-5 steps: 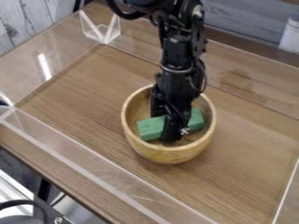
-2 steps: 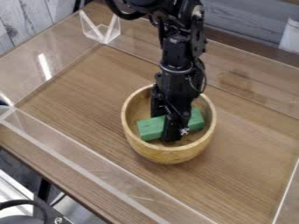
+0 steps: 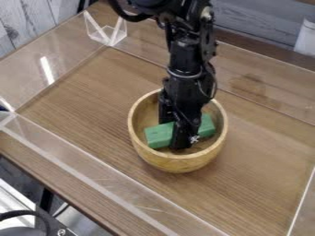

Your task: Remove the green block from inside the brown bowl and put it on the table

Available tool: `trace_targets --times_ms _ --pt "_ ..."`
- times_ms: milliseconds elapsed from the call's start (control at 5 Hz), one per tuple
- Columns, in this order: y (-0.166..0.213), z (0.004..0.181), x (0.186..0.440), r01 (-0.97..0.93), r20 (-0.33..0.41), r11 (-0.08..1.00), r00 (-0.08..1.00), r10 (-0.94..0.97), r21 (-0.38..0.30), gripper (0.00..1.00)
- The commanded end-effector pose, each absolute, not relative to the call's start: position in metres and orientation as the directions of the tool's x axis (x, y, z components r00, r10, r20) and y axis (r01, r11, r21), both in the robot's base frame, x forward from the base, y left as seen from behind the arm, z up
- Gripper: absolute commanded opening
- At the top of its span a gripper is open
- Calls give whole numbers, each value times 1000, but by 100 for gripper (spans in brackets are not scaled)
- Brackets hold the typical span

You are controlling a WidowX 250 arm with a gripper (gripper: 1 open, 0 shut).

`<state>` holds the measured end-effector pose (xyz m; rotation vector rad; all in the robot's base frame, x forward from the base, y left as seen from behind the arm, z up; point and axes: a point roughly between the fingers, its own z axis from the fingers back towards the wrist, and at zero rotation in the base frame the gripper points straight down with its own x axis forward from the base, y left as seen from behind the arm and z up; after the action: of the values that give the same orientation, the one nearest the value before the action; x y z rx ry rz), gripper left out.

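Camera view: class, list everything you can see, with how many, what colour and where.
Green block: one, bright green, inside the bowl, partly hidden by the tool
Brown bowl: one, light tan, on the table
Table: one, brown wood-grain, beneath the bowl
Clear walls: colourless, along the table's edges
White object: one, white, upper right edge
Dark cable: one, black, lower left corner
Robot arm: one, black, above the bowl
Tool: one, black, down in the bowl at the block

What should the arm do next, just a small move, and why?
Probably lift straight up: the gripper is down inside the brown bowl with its fingers about the green block, whose ends show on both sides, and the bowl's wall surrounds it.
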<state>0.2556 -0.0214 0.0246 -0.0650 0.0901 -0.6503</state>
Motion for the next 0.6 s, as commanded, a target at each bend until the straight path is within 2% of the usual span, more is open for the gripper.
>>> trace_targets --times_ms 0,400 --pt "-29 29 258 607 -35 791 791 -611 -78 0" --pt "-31 35 260 608 -18 791 792 -610 -66 0"
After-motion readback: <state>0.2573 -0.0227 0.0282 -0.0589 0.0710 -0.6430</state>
